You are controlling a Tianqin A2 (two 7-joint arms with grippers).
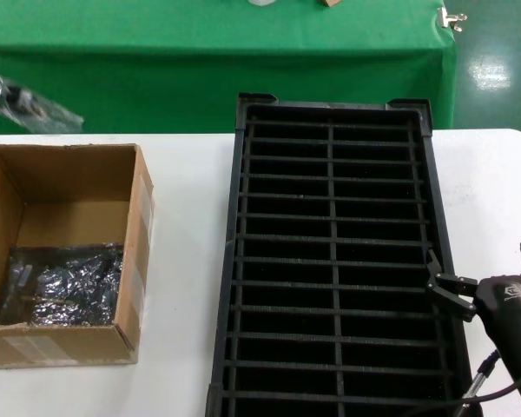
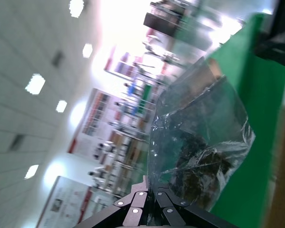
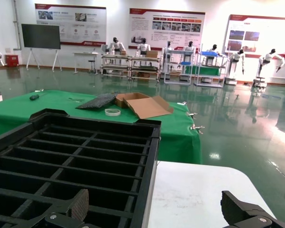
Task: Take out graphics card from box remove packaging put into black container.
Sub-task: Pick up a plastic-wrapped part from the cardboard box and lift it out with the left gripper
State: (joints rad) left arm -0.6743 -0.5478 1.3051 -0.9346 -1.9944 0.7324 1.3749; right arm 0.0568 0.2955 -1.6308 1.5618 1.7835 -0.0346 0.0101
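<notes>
Left wrist view, packaging (image 2: pixel 199 142) pinched in left claw (image 2: pixel 149 202)

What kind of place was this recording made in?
Probably a robotics lab or factory demo hall. The right wrist view shows a glossy green floor, white humanoid robots at metal racks and wall display posters. Work happens on a white table holding a long ribbed black plastic tray.

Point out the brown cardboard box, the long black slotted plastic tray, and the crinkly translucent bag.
brown cardboard box (image 1: pixel 143 226): head view, right wall.
black slotted plastic tray (image 1: pixel 331 195): head view, centre rib.
crinkly translucent bag (image 2: pixel 199 128): left wrist view, middle.
</notes>
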